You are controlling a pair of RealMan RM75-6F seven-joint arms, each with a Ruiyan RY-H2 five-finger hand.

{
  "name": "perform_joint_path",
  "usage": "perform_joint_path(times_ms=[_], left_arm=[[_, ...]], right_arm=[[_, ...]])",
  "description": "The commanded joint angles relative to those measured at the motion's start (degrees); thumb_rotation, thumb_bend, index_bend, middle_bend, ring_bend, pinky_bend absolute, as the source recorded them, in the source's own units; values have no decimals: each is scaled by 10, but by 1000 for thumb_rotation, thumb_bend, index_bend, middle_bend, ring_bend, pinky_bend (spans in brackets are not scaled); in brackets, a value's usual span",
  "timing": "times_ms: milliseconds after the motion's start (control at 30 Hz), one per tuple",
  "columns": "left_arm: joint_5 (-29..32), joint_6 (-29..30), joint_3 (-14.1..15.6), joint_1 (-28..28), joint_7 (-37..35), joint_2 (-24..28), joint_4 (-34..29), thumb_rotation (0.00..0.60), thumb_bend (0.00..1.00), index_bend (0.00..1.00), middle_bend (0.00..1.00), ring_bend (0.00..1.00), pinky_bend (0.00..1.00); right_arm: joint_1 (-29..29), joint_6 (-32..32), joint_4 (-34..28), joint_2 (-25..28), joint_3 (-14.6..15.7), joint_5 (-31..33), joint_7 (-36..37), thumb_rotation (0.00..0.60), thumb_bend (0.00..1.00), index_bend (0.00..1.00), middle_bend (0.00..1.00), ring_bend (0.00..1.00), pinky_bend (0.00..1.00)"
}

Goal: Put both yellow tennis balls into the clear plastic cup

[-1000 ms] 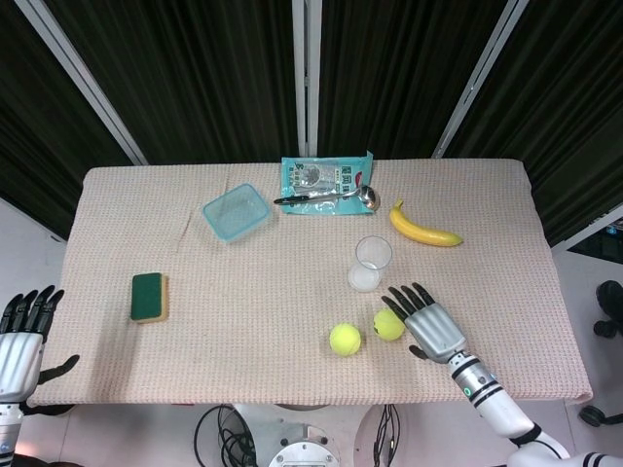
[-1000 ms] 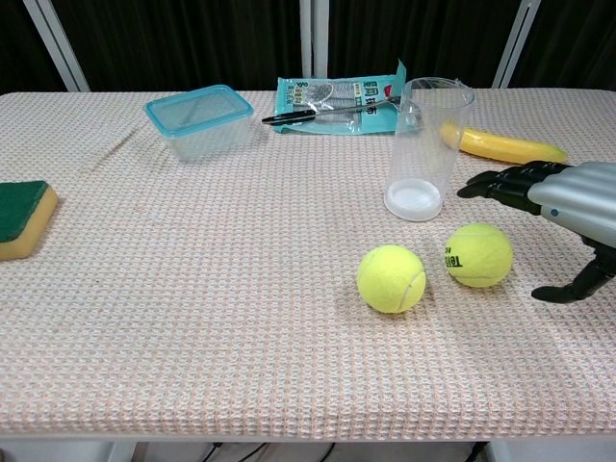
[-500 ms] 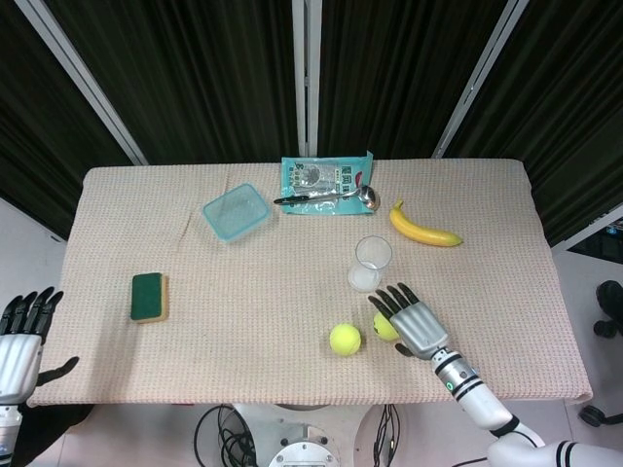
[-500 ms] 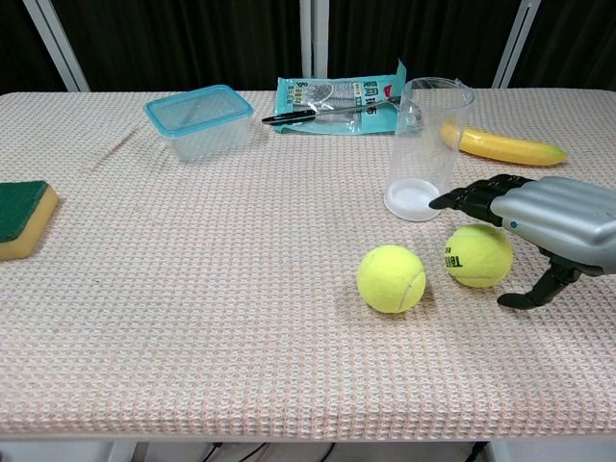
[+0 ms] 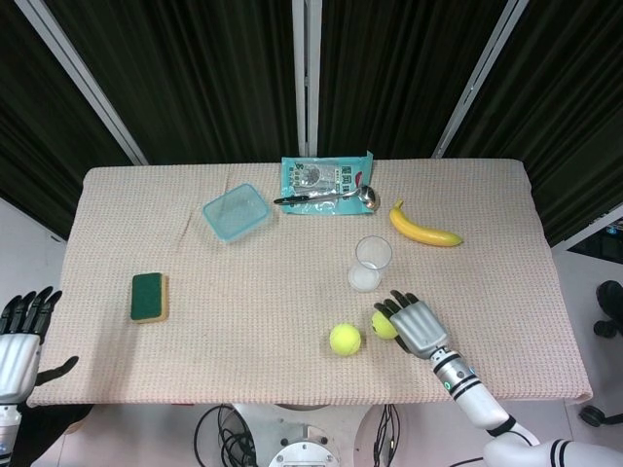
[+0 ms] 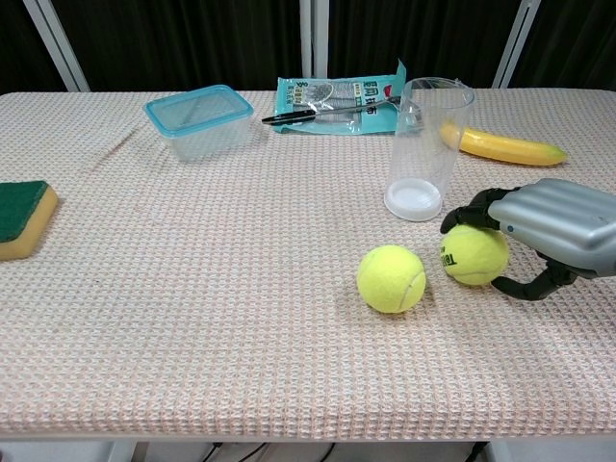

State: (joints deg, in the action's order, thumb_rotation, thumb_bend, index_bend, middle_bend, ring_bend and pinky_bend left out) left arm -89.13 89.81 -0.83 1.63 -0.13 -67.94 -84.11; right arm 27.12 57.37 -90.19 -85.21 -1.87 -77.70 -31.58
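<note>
Two yellow tennis balls lie on the cloth near the front edge. My right hand [image 5: 419, 326] [image 6: 553, 226] covers the right ball [image 5: 382, 325] [image 6: 472, 257], fingers curled over its top and the thumb hooked round its near side; the ball still rests on the table. The other ball [image 5: 345, 339] [image 6: 391, 278] sits free just to its left. The clear plastic cup [image 5: 371, 263] [image 6: 426, 149] stands upright and empty right behind the gripped ball. My left hand [image 5: 19, 336] hangs off the table's front left corner, fingers spread, holding nothing.
A banana [image 5: 424, 226] [image 6: 505, 146] lies behind the cup to the right. Further back are a teal packet [image 5: 326, 177] with a ladle [image 5: 326, 197] across it and a blue lidded box [image 5: 236, 211] [image 6: 198, 117]. At the left lies a green sponge [image 5: 148, 297] [image 6: 21, 217].
My right hand slid left over the right ball and its fingers, straight before, have curled down around it. The right ball has shifted slightly left, the other ball has not moved, and the left hand is still.
</note>
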Motion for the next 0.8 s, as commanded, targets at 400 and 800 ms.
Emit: perform_joint_path(times_ms=[400,800], left_arm=[[-3,7,1,-4,-2,3,-7,600,0,33,0,0,0],[-13,14,1,-3,3,8,-18,600,0,34,0,0,0]], right_arm=[[-18,114,-19,31,-3,-100,76,600,332,636,554,372,445],[-15,209,-96,94,-77,-141,63,600,331,632,542,371,463]])
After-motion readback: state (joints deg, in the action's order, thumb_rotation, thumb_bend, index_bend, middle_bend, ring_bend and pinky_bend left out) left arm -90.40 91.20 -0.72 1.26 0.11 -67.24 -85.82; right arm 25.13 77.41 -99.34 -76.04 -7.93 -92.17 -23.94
